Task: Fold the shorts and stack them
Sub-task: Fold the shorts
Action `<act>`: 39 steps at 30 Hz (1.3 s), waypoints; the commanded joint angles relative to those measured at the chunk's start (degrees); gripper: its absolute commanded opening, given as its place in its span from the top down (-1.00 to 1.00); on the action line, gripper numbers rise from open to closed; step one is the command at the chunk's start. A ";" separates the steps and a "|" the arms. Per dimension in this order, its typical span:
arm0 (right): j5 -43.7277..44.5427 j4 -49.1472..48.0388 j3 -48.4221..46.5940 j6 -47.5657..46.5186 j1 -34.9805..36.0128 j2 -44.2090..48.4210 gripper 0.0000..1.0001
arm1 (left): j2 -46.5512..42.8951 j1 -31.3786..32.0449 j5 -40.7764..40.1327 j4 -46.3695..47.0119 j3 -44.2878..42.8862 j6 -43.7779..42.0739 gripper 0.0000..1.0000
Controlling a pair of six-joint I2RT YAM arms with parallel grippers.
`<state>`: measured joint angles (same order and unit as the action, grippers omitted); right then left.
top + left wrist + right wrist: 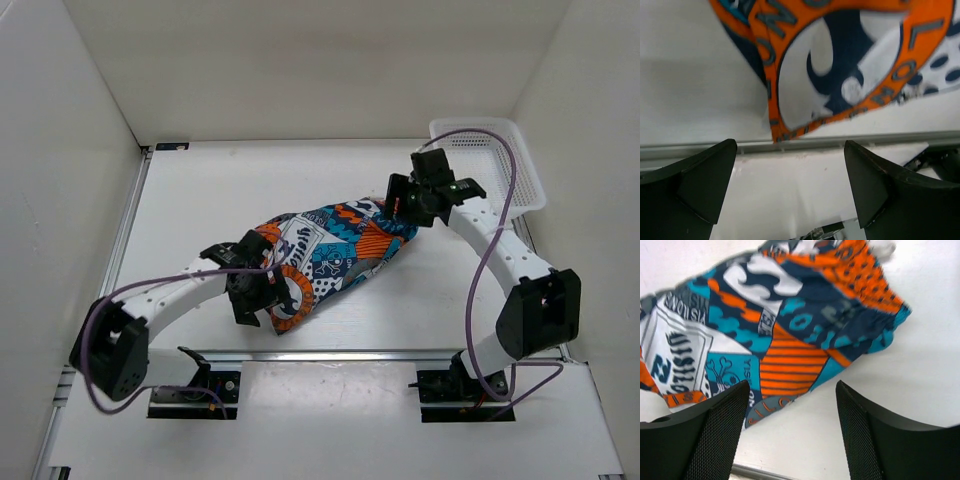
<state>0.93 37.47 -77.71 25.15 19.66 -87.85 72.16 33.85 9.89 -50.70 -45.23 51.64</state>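
- Looking from the top camera: the shorts (335, 255) lie in a bunched, elongated heap on the white surface (200, 190). They run diagonally from near-left to far-right between my two arms.
- My left tool (262, 297) is at the near-left end of the heap, over the orange-and-navy edge. I can't tell from above whether it touches the cloth.
- Left wrist view: both fingers (705, 185) are spread wide with nothing between them, so there is no grip. The orange-trimmed edge of the fabric sits ahead of the fingertips, and its lowest corner comes down just beside the aluminium rail (880, 140) at the near edge.
- My right tool (405, 200) is at the far-right end of the heap, by the gathered orange and turquoise part.
- Right wrist view: the mesh-faced fingers (715, 435) stand apart and hold nothing. The fabric lies on the surface beyond them and is not pinched.
- Print seen from the right wrist: an orange striped patch, turquoise and navy blocks, and white panels with dark lettering.
- A white plastic basket (490, 160) sits in the far-right corner, apart from the fabric and just behind my right tool.
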 commanded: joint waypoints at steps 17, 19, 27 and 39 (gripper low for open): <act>-8.12 -1.51 19.96 4.02 -1.11 13.77 -0.78 | 15.23 -13.88 -6.81 6.14 -10.05 -6.01 0.79; -10.67 -6.06 22.16 5.61 -2.25 12.36 -0.80 | 13.37 -16.86 -7.34 4.74 -10.05 -7.42 0.79; -14.90 -18.83 20.76 10.62 -2.26 -0.10 -0.93 | 13.44 -22.51 -7.87 2.88 -12.34 -13.84 0.79; -7.44 -28.68 8.73 13.43 2.40 -19.98 -0.28 | 16.87 -29.10 -6.73 2.36 -16.02 -20.78 0.79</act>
<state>-10.33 12.88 -64.90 37.34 20.73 -106.04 88.97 5.80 3.20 -48.23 -58.70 33.98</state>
